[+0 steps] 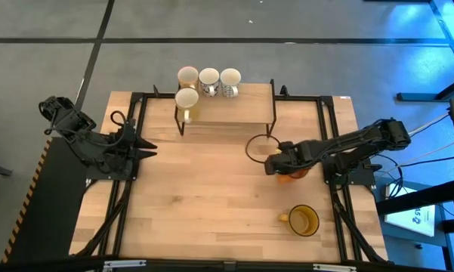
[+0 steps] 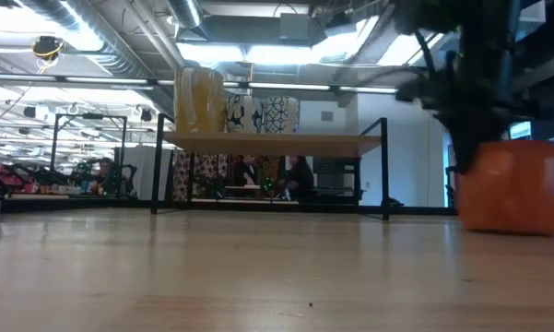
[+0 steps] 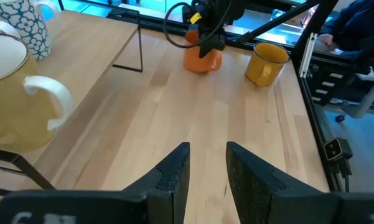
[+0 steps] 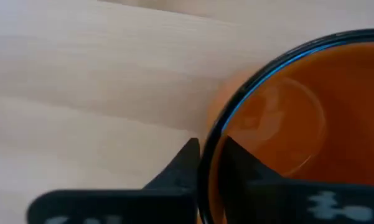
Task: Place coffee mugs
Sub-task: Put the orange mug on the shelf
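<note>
The orange mug (image 1: 293,174) is held upright just above the table's right side, also seen in the low view (image 2: 512,184). My right gripper (image 1: 278,165) is above it, shut on its rim (image 4: 208,152). The amber-yellow mug (image 1: 304,221) stands near the table's near right corner. Several white and cream mugs (image 1: 208,80) stand on a wooden shelf (image 1: 234,112) at the far edge; two carry dark patterns (image 2: 263,114). My left gripper (image 1: 149,149) hovers open at the table's left side, holding nothing (image 3: 208,152). My right gripper has the orange mug by its rim (image 4: 219,124), one finger inside the mug (image 4: 239,158) and one outside (image 4: 183,162). The fingers come down from above, slanting from the table's right. The mug is upright with its base just off the table (image 2: 512,226).
The shelf rests on thin black legs (image 2: 156,166) with open space beneath it. A black cable loop (image 1: 254,148) hangs in the air just left of my right gripper. Bare wood stretches across the table's middle (image 1: 204,189). Black frame rails run along both sides.
</note>
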`<action>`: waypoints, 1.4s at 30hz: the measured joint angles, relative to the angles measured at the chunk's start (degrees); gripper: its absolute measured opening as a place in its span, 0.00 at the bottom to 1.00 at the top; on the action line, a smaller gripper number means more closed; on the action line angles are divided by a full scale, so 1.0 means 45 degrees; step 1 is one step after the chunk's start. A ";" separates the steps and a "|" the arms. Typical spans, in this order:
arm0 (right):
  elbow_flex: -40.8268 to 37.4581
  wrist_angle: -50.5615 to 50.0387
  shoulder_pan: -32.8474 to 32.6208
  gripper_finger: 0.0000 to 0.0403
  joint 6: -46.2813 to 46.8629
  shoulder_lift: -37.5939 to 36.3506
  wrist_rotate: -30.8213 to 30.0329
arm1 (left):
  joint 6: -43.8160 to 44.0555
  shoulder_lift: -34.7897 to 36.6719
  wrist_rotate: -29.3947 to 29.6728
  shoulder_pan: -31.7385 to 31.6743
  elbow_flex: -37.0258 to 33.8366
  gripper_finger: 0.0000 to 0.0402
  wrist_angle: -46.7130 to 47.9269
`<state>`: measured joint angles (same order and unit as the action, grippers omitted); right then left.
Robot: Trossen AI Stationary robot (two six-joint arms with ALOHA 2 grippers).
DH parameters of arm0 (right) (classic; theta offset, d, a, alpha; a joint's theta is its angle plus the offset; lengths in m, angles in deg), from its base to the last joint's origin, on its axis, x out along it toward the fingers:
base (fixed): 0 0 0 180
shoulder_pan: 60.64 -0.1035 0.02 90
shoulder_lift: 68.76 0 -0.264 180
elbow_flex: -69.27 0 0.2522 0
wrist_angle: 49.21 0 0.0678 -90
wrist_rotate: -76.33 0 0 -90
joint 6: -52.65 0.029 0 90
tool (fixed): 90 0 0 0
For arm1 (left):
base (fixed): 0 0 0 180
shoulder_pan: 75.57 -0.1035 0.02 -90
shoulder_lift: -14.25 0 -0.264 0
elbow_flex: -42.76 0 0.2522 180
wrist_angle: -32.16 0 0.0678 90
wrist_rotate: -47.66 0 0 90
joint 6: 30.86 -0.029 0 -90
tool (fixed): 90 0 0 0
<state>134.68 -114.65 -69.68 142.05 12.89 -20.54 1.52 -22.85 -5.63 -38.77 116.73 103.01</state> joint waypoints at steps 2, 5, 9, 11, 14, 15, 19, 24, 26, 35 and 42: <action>0.0334 0.0906 -0.0026 0.07 -0.0687 0.0035 -0.0009 | 0.0000 -0.0003 -0.0005 -0.0001 0.0000 0.25 -0.0002; 0.0818 0.1902 -0.0227 0.03 -0.2397 0.0100 -0.0266 | -0.0002 0.0000 -0.0010 0.0000 0.0000 0.25 -0.0001; 0.1828 0.3572 -0.0522 0.02 -0.4115 0.0873 -0.0368 | -0.0010 0.0000 -0.0015 -0.0005 0.0000 0.25 -0.0001; 0.2323 0.3535 -0.0590 0.02 -0.5192 0.1312 -0.0448 | -0.0019 -0.0005 -0.0026 0.0000 -0.0001 0.25 0.0015; 0.3235 0.3489 -0.0737 0.01 -0.6717 0.2383 -0.0448 | -0.0019 -0.0001 -0.0034 0.0000 0.0000 0.25 0.0044; 0.3651 0.3390 -0.0738 0.01 -0.7089 0.2672 -0.0527 | -0.0019 0.0000 -0.0032 0.0000 0.0000 0.25 0.0054; 0.5449 0.2806 -0.0743 0.01 -0.8673 0.3838 -0.0798 | -0.0019 -0.0001 -0.0033 0.0000 0.0000 0.25 0.0059; 0.7900 0.1388 -0.0470 0.01 -1.0271 0.4719 -0.1496 | -0.0019 -0.0005 -0.0034 0.0000 -0.0005 0.25 0.0070; 0.8917 0.0634 -0.0313 0.01 -1.0809 0.4959 -0.1909 | -0.0019 0.0000 -0.0029 -0.0005 0.0000 0.25 0.0070; 1.3006 -0.1370 0.0628 0.01 -1.3333 0.6180 -0.2386 | -0.0015 -0.0005 -0.0034 -0.0001 -0.0001 0.25 0.0070; 1.5106 -0.1892 0.1520 0.01 -1.4720 0.7088 -0.2450 | -0.0015 -0.0005 -0.0029 -0.0001 -0.0001 0.25 0.0070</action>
<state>202.65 -123.16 -62.84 75.80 44.78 -31.56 1.45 -22.88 -5.77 -38.78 116.72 103.33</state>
